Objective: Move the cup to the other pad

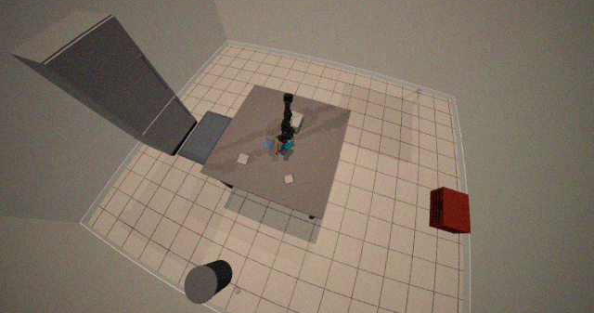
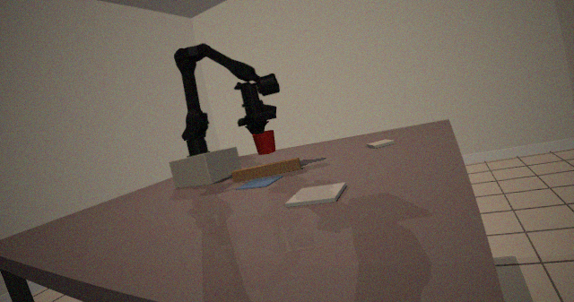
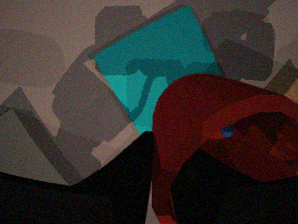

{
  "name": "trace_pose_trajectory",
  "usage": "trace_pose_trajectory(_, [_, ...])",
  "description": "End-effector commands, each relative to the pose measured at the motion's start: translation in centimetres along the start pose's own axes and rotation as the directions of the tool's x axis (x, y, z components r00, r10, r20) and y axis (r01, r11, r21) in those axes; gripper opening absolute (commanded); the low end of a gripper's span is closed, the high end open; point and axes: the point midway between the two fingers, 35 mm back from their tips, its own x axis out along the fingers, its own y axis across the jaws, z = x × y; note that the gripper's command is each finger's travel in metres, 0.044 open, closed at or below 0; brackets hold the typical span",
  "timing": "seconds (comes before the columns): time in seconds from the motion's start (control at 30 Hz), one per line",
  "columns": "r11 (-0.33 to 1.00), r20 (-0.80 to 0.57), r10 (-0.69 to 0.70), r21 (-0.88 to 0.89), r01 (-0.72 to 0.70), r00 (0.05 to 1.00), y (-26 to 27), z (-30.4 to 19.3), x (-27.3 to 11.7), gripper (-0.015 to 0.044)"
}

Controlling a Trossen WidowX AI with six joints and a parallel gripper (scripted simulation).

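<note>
Mauve-brown, the flat table top (image 2: 404, 212) is lying under the jaws. Below them, the square teal pad (image 3: 156, 63) is showing. The black parallel-jaw gripper (image 2: 258, 127) is clenching the rim of the red plastic cup (image 2: 265, 142), which is hanging upright and carrying 1 visible blue marble (image 3: 228, 132).

Your top view hangs high under the ceiling and looks steeply down on the whole room, so the table (image 1: 278, 155) sits small at its centre. Your exterior view stands low at a table (image 2: 359, 230) corner and looks across the surface toward the arm (image 2: 193, 96) and the far walls, nearer than the top view; both share the tabletop and arm (image 1: 287, 115). Your wrist view looks down from the arm, very close, onto the teal pad (image 3: 156, 63).
</note>
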Motion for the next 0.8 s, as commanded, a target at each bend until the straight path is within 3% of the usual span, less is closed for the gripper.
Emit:
trace_pose_trajectory(0.0, [1.0, 0.005, 0.001, 0.004, -0.001, 1.0, 0.7, 0.5, -0.1, 0.0])
trace_pose_trajectory(0.77, [1.0, 0.005, 0.002, 0.004, -0.002, 1.0, 1.8, 1.4, 1.7, 0.0])
